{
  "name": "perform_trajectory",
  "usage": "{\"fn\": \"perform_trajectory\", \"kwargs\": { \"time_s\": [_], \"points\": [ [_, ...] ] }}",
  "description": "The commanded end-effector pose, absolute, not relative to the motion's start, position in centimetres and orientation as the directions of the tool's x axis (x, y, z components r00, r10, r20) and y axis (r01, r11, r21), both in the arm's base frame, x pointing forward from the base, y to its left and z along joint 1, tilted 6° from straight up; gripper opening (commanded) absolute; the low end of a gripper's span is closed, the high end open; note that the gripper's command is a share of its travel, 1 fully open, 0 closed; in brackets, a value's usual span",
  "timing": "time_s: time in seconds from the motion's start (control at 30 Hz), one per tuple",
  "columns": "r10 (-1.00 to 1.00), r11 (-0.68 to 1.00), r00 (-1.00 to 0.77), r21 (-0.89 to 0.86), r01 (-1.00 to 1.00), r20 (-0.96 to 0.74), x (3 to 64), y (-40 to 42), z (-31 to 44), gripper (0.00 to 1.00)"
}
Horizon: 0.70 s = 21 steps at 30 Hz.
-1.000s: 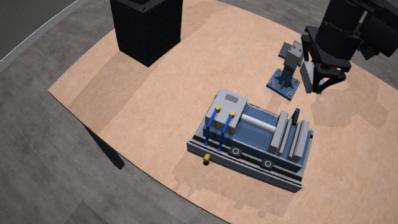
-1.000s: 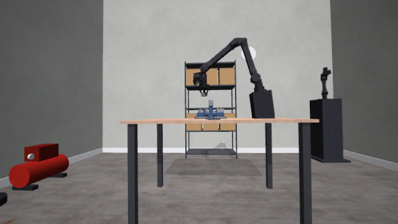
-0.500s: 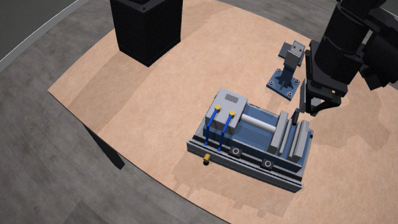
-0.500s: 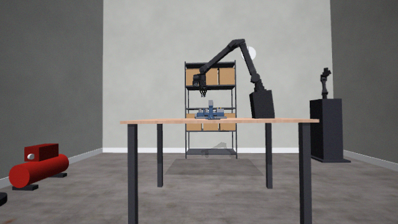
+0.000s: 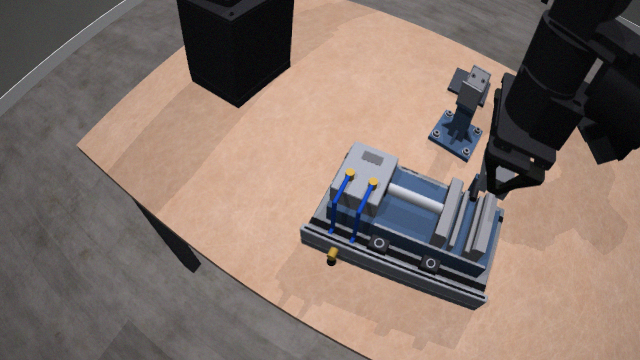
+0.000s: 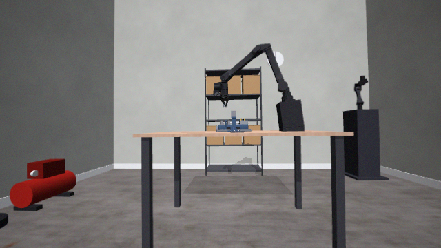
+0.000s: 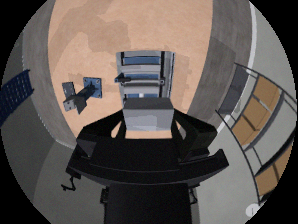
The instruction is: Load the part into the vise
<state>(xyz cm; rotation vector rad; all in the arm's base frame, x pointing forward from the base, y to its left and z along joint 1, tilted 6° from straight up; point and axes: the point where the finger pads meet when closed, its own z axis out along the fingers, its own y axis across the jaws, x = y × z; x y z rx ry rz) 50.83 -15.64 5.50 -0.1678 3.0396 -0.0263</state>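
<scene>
Pincer [image 5: 501, 186] [image 6: 224, 104] [image 7: 148, 110] is shut on the part [image 5: 497, 181] [image 7: 148, 119], held up by the fixed-jaw end of the vise [image 5: 410, 220] [image 7: 169, 75], not yet over the bars, AFAICT. Step in hand looks like the carry-in. Slot dir. can't be told here, so confirm it's down before committing; if not, regrip via the V-block [image 5: 473, 92] 1st. Stay high till clear of the fixed jaw [image 5: 484, 227] [image 7: 141, 68] and work stop [image 5: 474, 188] [image 7: 121, 78], then square the long side to the jaw face, centre over the gap & drop slowly, level, onto the low bars. Leave a bit of room both sides, esp. for the fingers. Once flat, nudge long side to fixed jaw, then slide the end to the stop w/ light force; too hard a push could tilt it or twist it in the grip.
</scene>
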Motion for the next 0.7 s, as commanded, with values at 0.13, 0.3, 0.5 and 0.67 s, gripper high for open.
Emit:
{"fn": "perform_trajectory", "kwargs": {
  "time_s": [0.13, 0.3, 0.5, 0.67],
  "points": [
    [-0.090, 0.996, -0.986, -0.035, -0.086, -0.143, 53.14, -16.19, 7.57, 0.00],
    [-0.091, 0.996, -0.986, -0.036, -0.087, -0.143, 53.14, -16.20, 7.56, 0.00],
    [-0.092, 0.996, -0.985, -0.036, -0.088, -0.143, 53.14, -16.20, 7.56, 0.00],
    [-0.092, 0.996, -0.985, -0.036, -0.088, -0.143, 53.14, -16.20, 7.56, 0.00]
  ]
}}
